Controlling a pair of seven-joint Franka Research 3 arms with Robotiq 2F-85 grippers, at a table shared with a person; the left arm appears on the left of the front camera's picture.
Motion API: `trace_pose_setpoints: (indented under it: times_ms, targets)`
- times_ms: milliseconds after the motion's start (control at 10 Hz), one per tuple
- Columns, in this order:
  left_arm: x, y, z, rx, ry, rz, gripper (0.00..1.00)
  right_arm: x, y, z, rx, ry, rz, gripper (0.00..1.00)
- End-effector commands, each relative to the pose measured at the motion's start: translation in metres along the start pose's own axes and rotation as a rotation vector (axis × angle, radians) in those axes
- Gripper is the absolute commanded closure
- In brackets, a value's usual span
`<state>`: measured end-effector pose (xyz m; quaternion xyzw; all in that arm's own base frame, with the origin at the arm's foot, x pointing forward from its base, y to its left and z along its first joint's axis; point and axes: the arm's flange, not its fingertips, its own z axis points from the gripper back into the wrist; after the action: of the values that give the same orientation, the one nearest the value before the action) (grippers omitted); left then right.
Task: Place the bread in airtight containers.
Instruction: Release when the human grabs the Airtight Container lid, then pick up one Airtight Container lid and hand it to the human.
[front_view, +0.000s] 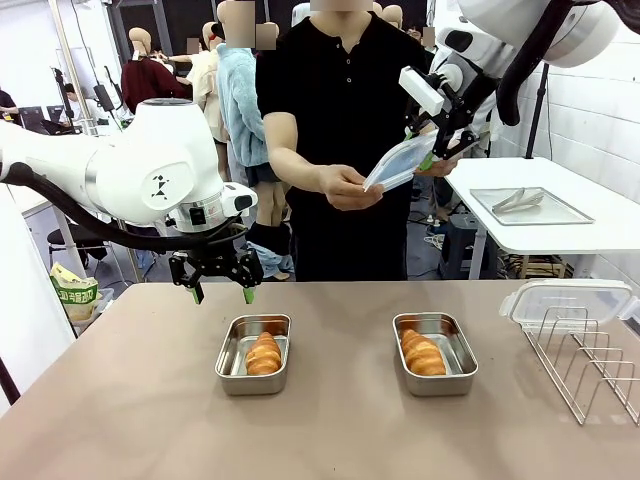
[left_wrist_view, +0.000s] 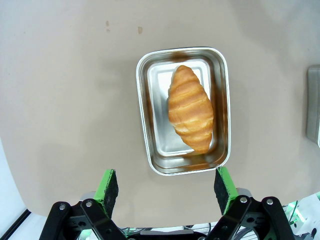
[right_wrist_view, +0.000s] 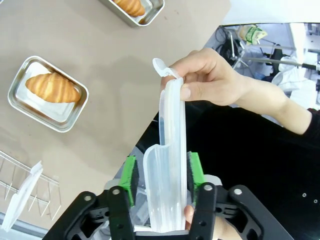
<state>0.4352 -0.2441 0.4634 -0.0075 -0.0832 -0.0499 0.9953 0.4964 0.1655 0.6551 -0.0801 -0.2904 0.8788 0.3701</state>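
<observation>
Findings: the left croissant (front_view: 264, 353) lies in the left container (front_view: 228, 362), its long axis running 12 to 6 o'clock in the front view, along the tub. The right croissant (front_view: 422, 352) lies in the right container (front_view: 466, 362), at 3 o'clock from the first, its axis running 11 to 5. Both are golden-brown, ridged and tapered. My left gripper (front_view: 223, 293) hangs wide open at 11 o'clock above the left container. My right gripper (right_wrist_view: 162, 170), raised, straddles a translucent lid (right_wrist_view: 171, 130) held by a person's hand (right_wrist_view: 210, 80). I cannot tell whether my pads clamp it.
</observation>
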Motion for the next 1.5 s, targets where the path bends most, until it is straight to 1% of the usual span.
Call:
trace_pose_setpoints:
  times_ms: [0, 400, 600, 700, 1400]
  targets:
    - [0.0, 0.0, 0.001, -0.002, -0.002, 0.004, 0.0, 0.0, -0.001, 0.002, 0.032, 0.006, -0.02, 0.0]
    - [0.0, 0.0, 0.001, -0.002, -0.002, 0.004, 0.0, -0.003, -0.003, -0.001, 0.051, 0.015, -0.039, 0.0]
    - [0.0, 0.0, 0.001, -0.002, -0.002, 0.004, 0.0, -0.003, -0.01, -0.006, 0.08, -0.004, -0.049, 0.0]
    - [0.0, 0.0, 0.001, -0.002, -0.002, 0.004, 0.0, -0.003, 0.003, -0.003, 0.024, -0.005, -0.024, 0.0]
    - [0.0, 0.0, 0.001, -0.002, -0.002, 0.004, 0.0, -0.003, 0.003, -0.003, 0.024, -0.005, -0.024, 0.0]
